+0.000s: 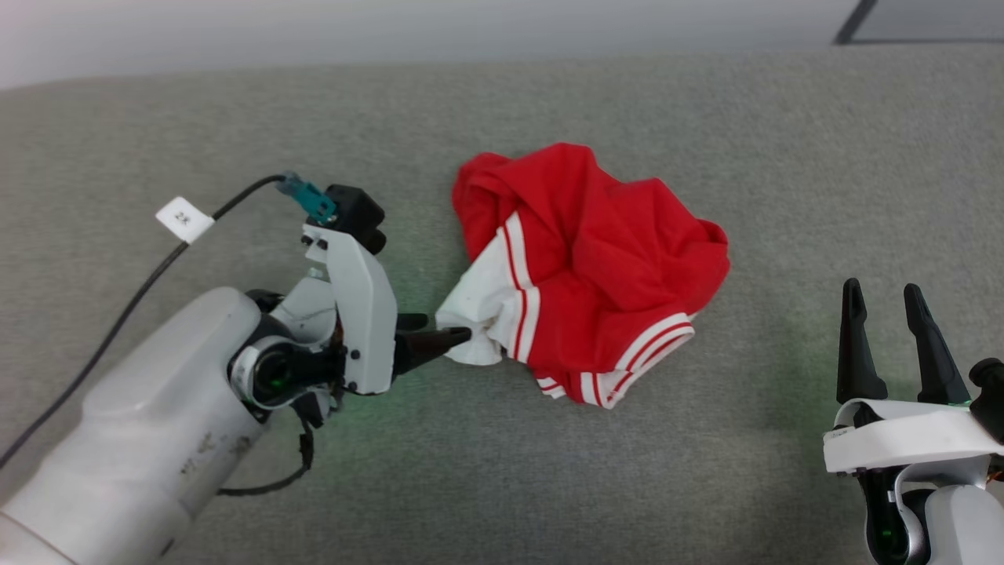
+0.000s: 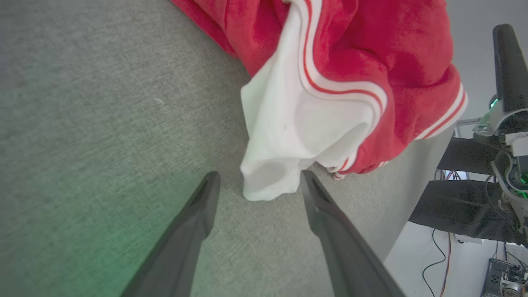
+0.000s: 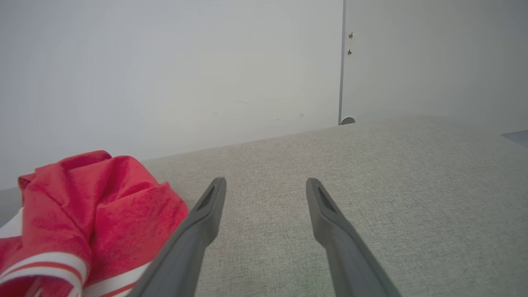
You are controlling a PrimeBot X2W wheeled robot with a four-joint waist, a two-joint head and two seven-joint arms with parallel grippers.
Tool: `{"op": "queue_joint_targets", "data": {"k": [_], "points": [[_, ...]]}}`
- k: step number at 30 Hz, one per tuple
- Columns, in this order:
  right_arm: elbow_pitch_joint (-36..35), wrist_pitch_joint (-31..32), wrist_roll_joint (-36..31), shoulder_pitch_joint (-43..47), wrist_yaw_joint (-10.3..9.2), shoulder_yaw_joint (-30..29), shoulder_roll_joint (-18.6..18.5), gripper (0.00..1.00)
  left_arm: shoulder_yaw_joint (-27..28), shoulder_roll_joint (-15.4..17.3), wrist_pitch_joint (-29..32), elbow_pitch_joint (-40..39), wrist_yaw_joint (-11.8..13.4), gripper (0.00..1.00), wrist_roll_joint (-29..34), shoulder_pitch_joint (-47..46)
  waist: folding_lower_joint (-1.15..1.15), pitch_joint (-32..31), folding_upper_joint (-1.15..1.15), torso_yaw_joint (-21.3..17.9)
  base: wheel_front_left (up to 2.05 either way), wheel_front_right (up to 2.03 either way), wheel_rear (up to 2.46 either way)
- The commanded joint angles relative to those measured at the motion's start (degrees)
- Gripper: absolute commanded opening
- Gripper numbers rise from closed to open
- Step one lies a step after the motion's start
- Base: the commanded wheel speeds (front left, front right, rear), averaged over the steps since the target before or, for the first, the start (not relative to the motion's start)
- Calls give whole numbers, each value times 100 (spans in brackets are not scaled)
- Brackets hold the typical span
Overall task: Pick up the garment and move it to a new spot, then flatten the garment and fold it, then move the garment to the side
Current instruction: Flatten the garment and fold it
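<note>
The garment [image 1: 596, 259] lies crumpled in a heap near the middle of the grey surface, bright red with a white panel and white-and-red striped bands. My left gripper [image 1: 451, 333] reaches in from the left, open, with its fingertips straddling the white fold at the heap's left edge. The left wrist view has that white fold [image 2: 270, 181] lying between the two spread fingers [image 2: 194, 231]. My right gripper [image 1: 886, 302] stands open at the lower right, apart from the garment, fingers pointing up. The right wrist view has the garment [image 3: 82, 206] at its lower left, beside my open right gripper [image 3: 266, 185].
A grey fabric-covered surface [image 1: 823, 173] spreads all round the heap. A black cable with a white tag [image 1: 184, 218] runs to the left wrist. A pale wall [image 3: 165, 74] rises behind the far edge. Dark equipment and cables [image 2: 474, 198] sit beyond the surface's edge.
</note>
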Motion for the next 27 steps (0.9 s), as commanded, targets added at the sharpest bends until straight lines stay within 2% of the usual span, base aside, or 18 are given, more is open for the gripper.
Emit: {"op": "queue_joint_targets", "data": {"k": [1,7,8,9,10,11,16,25,27], "points": [[-23,-29,7,-85,2,-2,19,100,-36,48,-12,37,3,100,-25,-87,0,168,0,-168,0,0,0],[-49,-29,22,-155,2,16,28,100,-234,39,-119,229,3,100,-193,-195,0,273,0,-259,0,0,0],[-59,-29,23,-166,2,11,28,100,-263,33,-137,204,4,93,-247,-197,0,283,0,-262,0,0,0],[-66,-29,30,-169,2,2,28,100,-288,37,-143,190,4,49,-286,-208,0,288,0,-258,0,0,0],[-71,-29,40,-164,2,-12,30,100,-310,49,-189,167,4,15,-305,-233,0,289,0,-248,0,0,0],[-75,-29,45,-151,2,-31,30,100,-330,71,-225,149,4,0,-333,-262,0,288,0,-233,0,0,0],[-50,-29,34,-95,2,-62,28,100,-474,295,-546,-116,3,0,-168,-490,0,227,0,-78,0,0,0],[-22,-29,-102,-32,2,-49,29,100,-1033,1271,-1359,-618,3,0,882,-1159,0,-3,0,272,0,0,0],[-16,-30,-119,-6,2,-45,28,100,-1145,1405,-1559,-657,3,0,1115,-1282,0,-55,0,337,0,0,0]]}}
